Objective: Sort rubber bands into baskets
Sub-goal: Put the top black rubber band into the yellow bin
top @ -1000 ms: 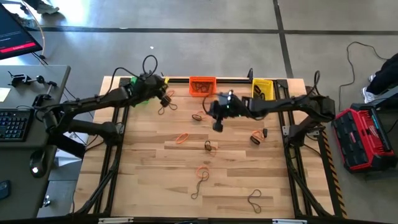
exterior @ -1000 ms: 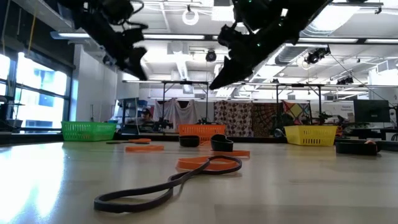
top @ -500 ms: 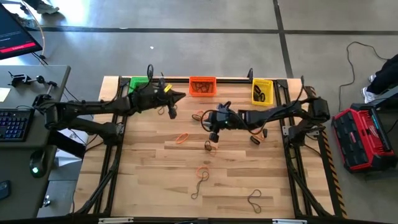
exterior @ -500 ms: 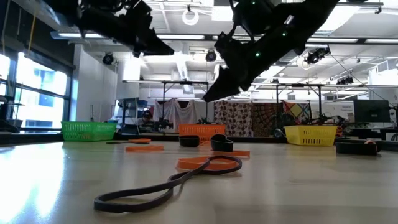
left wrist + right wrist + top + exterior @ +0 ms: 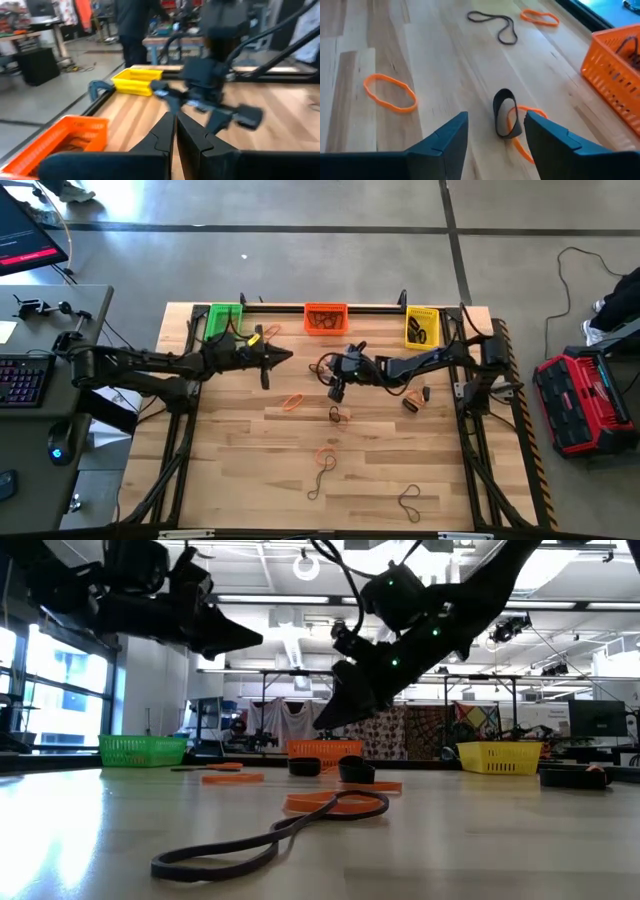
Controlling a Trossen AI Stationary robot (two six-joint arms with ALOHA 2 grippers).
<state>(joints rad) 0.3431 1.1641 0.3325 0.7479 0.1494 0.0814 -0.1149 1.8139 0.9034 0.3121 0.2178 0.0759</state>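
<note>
Rubber bands lie scattered on the wooden table: an orange one [image 5: 294, 402], a black one [image 5: 336, 415], others nearer the front [image 5: 320, 478]. A wide black band [image 5: 506, 114] stands on edge on an orange band [image 5: 522, 141]. My right gripper [image 5: 496, 131] is open just short of it, slanting down, one finger on each side, touching nothing. My left gripper [image 5: 175, 127] is shut and empty, level above the table's far left part [image 5: 286, 358]. The green basket [image 5: 225, 315], orange basket [image 5: 325, 318] and yellow basket [image 5: 421, 327] stand along the far edge.
The two grippers face each other a short way apart [image 5: 310, 370]. A black band [image 5: 492, 22] and an orange one [image 5: 540, 17] lie near the far edge. An orange band [image 5: 390, 92] lies beside the right gripper. A black and an orange band [image 5: 300, 825] lie near the front.
My left gripper has left the place over the green basket, gone toward the table's middle, and tipped from pointing down to level. My right gripper has sunk toward the table and gone a little toward the left edge, nearer the upright black band.
</note>
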